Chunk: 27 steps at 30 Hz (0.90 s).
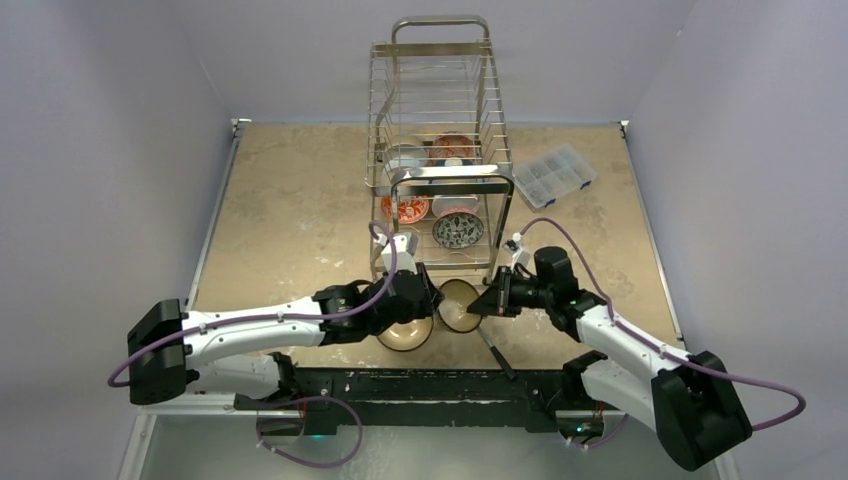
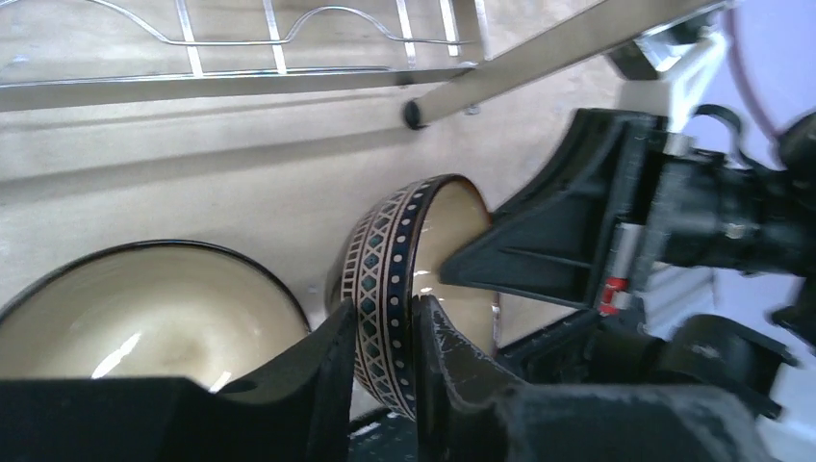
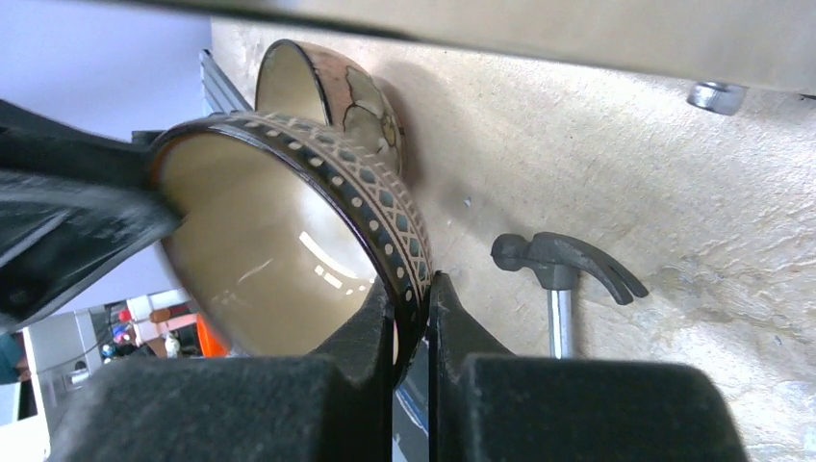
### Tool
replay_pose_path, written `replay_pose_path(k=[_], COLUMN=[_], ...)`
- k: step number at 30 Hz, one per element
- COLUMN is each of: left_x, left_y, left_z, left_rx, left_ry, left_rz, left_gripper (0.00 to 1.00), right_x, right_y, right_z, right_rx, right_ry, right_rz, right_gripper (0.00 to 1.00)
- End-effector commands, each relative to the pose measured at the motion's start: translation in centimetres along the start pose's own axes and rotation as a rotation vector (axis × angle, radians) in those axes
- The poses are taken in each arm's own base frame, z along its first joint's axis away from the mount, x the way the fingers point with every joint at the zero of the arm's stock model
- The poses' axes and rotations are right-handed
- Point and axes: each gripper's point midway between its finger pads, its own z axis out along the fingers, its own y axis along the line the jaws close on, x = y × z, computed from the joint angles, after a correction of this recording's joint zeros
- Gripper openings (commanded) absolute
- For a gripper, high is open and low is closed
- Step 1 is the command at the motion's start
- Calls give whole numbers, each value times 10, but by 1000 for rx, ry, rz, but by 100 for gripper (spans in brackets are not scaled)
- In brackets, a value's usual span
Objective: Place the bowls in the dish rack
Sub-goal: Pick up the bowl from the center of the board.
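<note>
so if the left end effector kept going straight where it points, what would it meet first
The left end effector is shut on the patterned bowl, so its wall comes first. Beyond it, likely the dish rack bottom rail, though depth is unclear.

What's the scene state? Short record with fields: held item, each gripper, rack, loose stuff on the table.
held: dark brown ceramic bowl with a cream diamond band, cream inside, tipped on its side between both arms
left gripper: shut on the bowl's wall
right gripper: shut on the bowl's rim
rack: chrome wire dish rack, holds several bowls, including a red-and-white bowl
table: copper-brown bowl, cream inside, by the left gripper; grey hammer; clear plastic compartment box
</note>
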Motion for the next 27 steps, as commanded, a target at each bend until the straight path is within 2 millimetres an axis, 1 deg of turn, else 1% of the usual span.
replay_pose_path(k=[1, 4, 6, 8, 10, 12, 15, 16, 19, 22, 27], left_x=[-16, -12, -10, -5, -2, 2, 7, 5, 13, 24, 30], left_y=[-15, -7, -2, 1, 3, 2, -5, -12, -22, -31, -47], left_z=[-14, -19, -22, -26, -30, -34, -41, -44, -46, -41, -29], left_rx=[76, 75, 78, 92, 121, 163, 258, 306, 381, 410, 422], left_ry=[-42, -32, -27, -15, -3, 10, 24, 23, 63, 108, 141], left_rz=[-116, -147, -174, -202, -229, -261, -312, -335, -371, -364, -344], left_gripper=[31, 49, 66, 79, 88, 94, 98, 99, 99, 99, 98], right_x=[-7, -8, -8, -9, -9, -9, -10, -11, -13, -14, -16], right_y=[41, 40, 40, 39, 38, 38, 39, 39, 42, 45, 47], right_z=[-9, -9, -10, -10, -9, -9, -9, -9, -10, -10, -10], right_rx=[-162, -151, -151, -146, -140, -140, -140, -140, -144, -155, -163], right_ry=[11, 3, 1, -1, 2, 5, 5, 4, 2, 2, 0], right_rz=[-129, -146, -156, -163, -170, -177, -186, -190, -196, -204, -207], right_gripper=[0, 0, 0, 0, 0, 0, 0, 0, 0, 0, 0])
